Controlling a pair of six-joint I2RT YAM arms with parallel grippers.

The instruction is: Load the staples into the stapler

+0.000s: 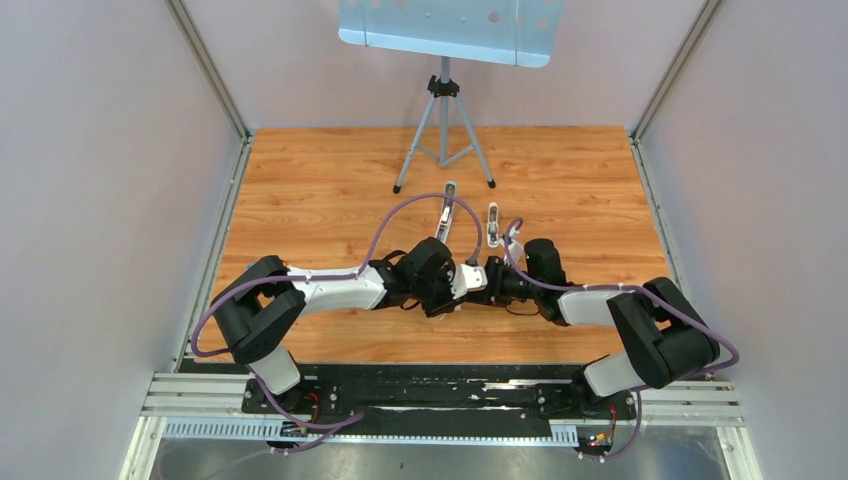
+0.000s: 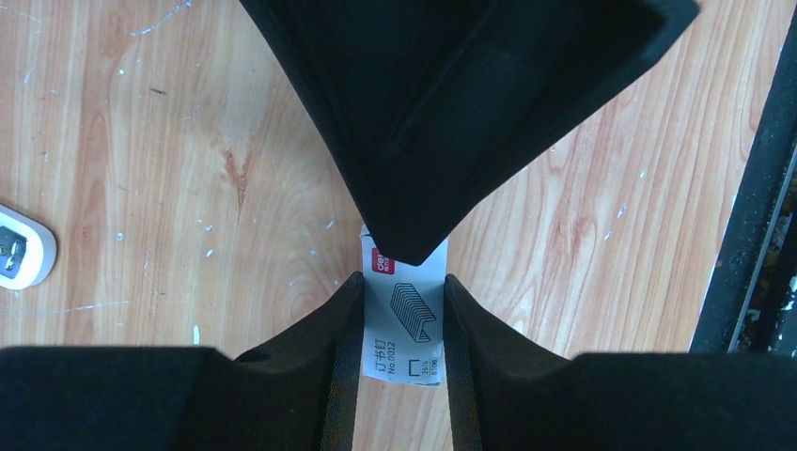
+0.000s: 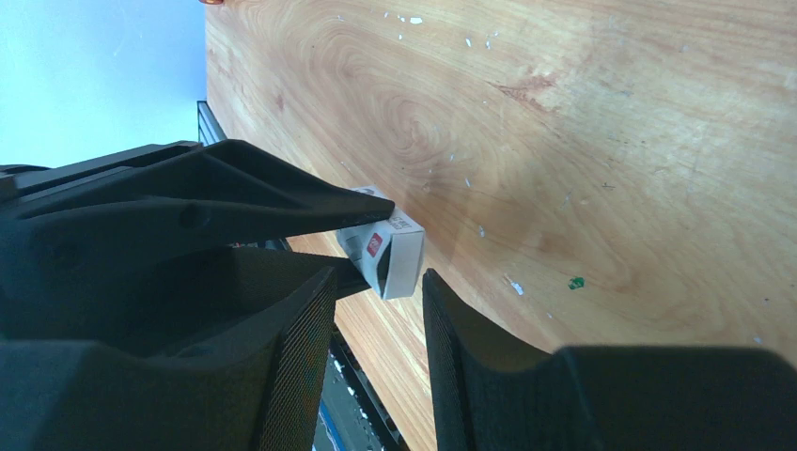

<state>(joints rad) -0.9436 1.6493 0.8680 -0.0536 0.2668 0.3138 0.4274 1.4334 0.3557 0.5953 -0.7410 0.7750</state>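
Left tool (image 2: 402, 282), partly closed, has the small white carton (image 2: 404, 319) pinched across its narrow sides just above the table (image 2: 188, 141). The printed face, with its drawing of a staple strip, is turned up to the wrist camera. Right tool (image 3: 378, 274) meets it nose to nose. Its fingers stand apart, wider than the carton, with the carton's red-marked end at their tips, and I see no pad pressed to the card.

I cannot see the staples themselves. I take them to be inside the carton, which looks closed. What I take for the stapler (image 1: 447, 210) lies on the table beyond both tools, well apart from the carton. A second slim whitish piece (image 1: 492, 225) lies near it, and I cannot tell whether that is its other half.

As I judge it, the carton is light, thin card that will dent or skew if I squeeze harder, so the present hold across the sides is about right. Its end is where the right tool should take hold to open it.

The strip inside should be small, stiff and smooth metal, likely to slip from the pads and to snap at its glued joints if bent. I would take it by its long flat sides near the middle and keep it level. The stapler looks rigid but light enough to skid on the wood when pushed.
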